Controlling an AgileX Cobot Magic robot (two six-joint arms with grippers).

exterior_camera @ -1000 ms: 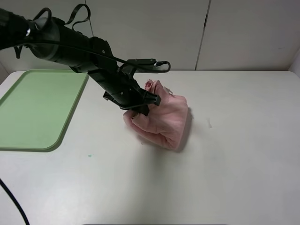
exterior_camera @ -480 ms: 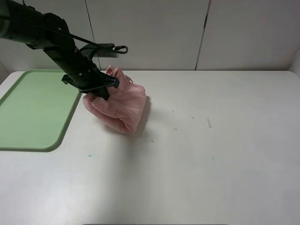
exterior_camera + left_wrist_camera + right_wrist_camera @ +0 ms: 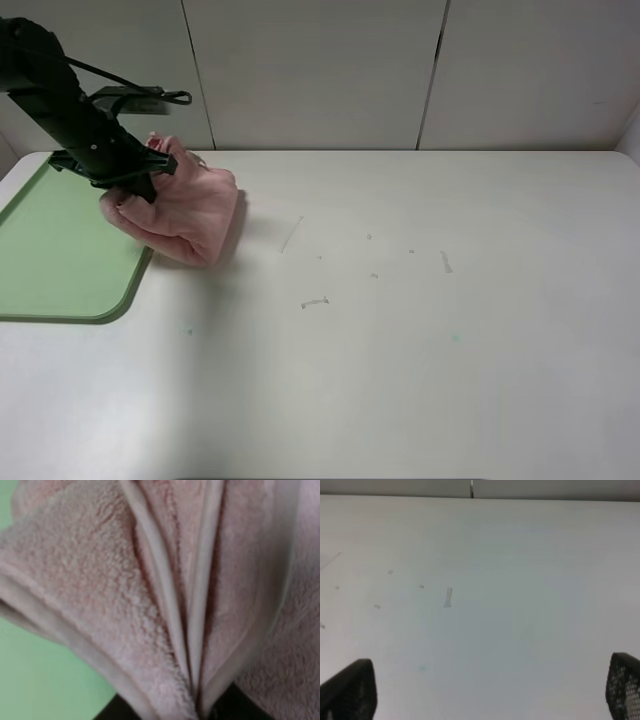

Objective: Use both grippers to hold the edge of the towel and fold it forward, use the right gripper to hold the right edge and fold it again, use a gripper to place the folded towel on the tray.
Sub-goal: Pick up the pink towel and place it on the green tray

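Carrying the load toward the tray, that was the step in hand: the left gripper was clamped on the towel, which hung bunched in a folded bundle over the table, just at the tray's right rim. The left wrist view was filled with pink plush, several layers of hem pinched together between the jaws, with green tray showing beneath on one side. So both folds looked done, and only the placing was left.

The next move, by my reckoning, called for a bit more travel to the left until the whole bundle hung over the green surface, then a lowering and a release. Most of the cloth was hanging over bare table rather than tray, so letting go here would have dropped it across the rim.

The right gripper was out of the overhead view entirely; its own camera showed two black fingertips standing wide apart over bare table, holding nothing. Around them lay only small scraps of tape and flecks on the white top. Nothing stood between the bundle and the tray.
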